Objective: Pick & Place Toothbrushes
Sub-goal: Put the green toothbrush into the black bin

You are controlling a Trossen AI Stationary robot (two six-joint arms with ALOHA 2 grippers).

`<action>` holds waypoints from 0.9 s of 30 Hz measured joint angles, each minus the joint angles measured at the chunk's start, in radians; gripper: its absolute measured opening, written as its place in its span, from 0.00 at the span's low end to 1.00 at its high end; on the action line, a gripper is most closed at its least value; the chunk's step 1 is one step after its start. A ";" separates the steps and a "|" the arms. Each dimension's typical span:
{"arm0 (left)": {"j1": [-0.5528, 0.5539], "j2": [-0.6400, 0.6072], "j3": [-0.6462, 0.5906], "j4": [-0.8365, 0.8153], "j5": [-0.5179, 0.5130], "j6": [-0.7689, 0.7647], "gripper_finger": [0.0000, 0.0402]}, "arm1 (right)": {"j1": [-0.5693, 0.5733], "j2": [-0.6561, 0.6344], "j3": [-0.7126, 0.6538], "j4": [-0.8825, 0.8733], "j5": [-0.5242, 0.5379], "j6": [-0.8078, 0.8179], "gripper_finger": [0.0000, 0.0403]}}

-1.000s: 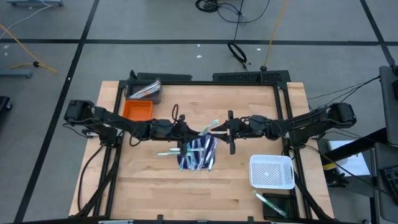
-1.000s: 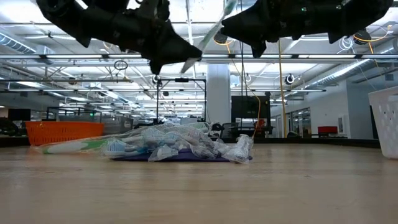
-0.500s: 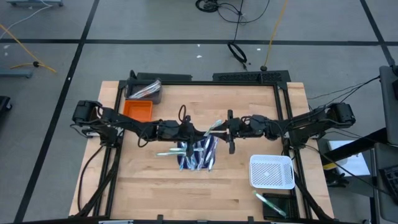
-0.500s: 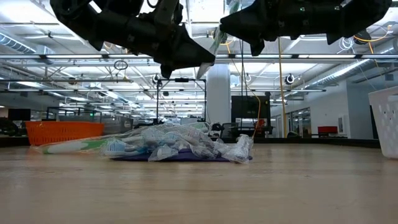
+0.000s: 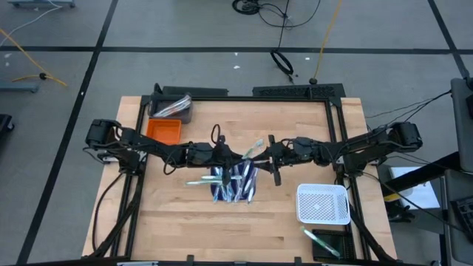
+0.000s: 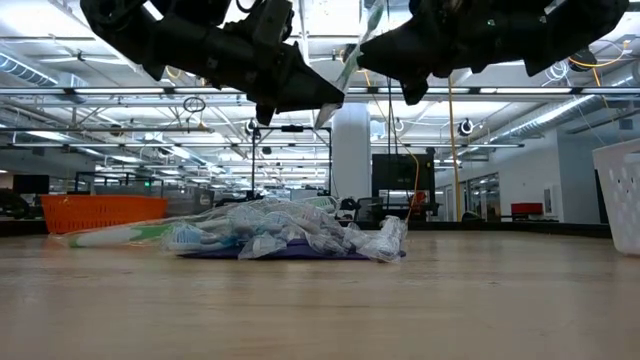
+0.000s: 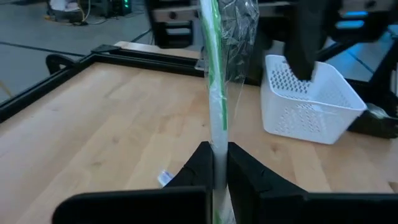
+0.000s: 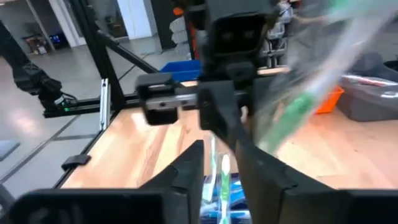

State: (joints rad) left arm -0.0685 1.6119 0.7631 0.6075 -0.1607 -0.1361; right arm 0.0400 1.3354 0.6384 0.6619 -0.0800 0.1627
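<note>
Right hand (image 5: 267, 153) now nearer the left hand's (image 5: 235, 155) wrapped toothbrush (image 5: 253, 149).

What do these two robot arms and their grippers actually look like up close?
Both arms are black and slim, built of jointed segments, with thin black cables looping along them. The left gripper and the right gripper each end in two dark, wedge-shaped fingers that taper to narrow tips. No bright markings or labels show on them.
</note>
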 joint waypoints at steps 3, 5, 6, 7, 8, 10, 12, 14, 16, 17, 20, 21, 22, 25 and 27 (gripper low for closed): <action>-0.002 0.000 0.000 0.001 0.003 0.000 0.02 | -0.007 0.000 0.000 0.015 0.009 -0.002 0.30; -0.006 0.000 0.000 0.001 0.003 0.000 0.04 | -0.012 0.000 0.000 0.012 0.031 -0.003 0.34; -0.009 0.000 0.000 0.001 0.002 0.000 0.05 | -0.015 0.000 0.000 0.008 0.041 -0.003 0.35; -0.012 0.000 0.000 0.001 -0.002 0.000 0.06 | -0.018 0.000 0.000 0.003 0.051 -0.003 0.37; -0.015 0.000 0.000 0.004 0.000 0.000 0.07 | -0.021 0.000 0.000 0.002 0.054 -0.003 0.38; -0.019 0.000 0.000 0.007 0.000 0.002 0.06 | -0.027 0.000 0.000 0.002 0.053 -0.001 0.40; -0.019 0.000 0.000 0.008 -0.001 0.002 0.04 | -0.033 0.000 0.000 0.000 0.053 0.006 0.42; -0.019 0.000 0.000 0.007 0.002 0.004 0.02 | -0.034 0.000 0.000 0.006 0.057 0.006 0.44; -0.020 0.000 0.000 0.010 0.004 0.004 0.03 | -0.034 0.000 0.000 0.025 0.061 -0.004 0.44; -0.020 0.000 0.000 0.011 0.005 0.004 0.04 | -0.035 0.000 0.000 0.035 0.069 -0.011 0.44; -0.020 0.000 0.000 0.006 0.005 0.003 0.07 | -0.036 0.000 0.000 0.063 0.090 -0.022 0.44; -0.020 0.000 0.000 0.003 0.005 0.002 0.07 | -0.038 0.000 0.000 0.077 0.090 -0.027 0.43; -0.020 0.000 0.000 0.001 0.004 0.000 0.07 | -0.040 0.000 0.000 0.097 0.085 -0.030 0.43; -0.020 0.000 0.000 0.000 0.004 0.001 0.04 | -0.043 0.000 0.000 0.125 0.084 -0.034 0.42; -0.020 0.000 0.000 -0.005 0.004 0.001 0.02 | -0.046 0.000 0.000 0.126 0.083 -0.036 0.41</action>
State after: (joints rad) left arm -0.0886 1.6115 0.7628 0.6026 -0.1570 -0.1354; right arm -0.0061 1.3354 0.6384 0.7881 0.0027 0.1272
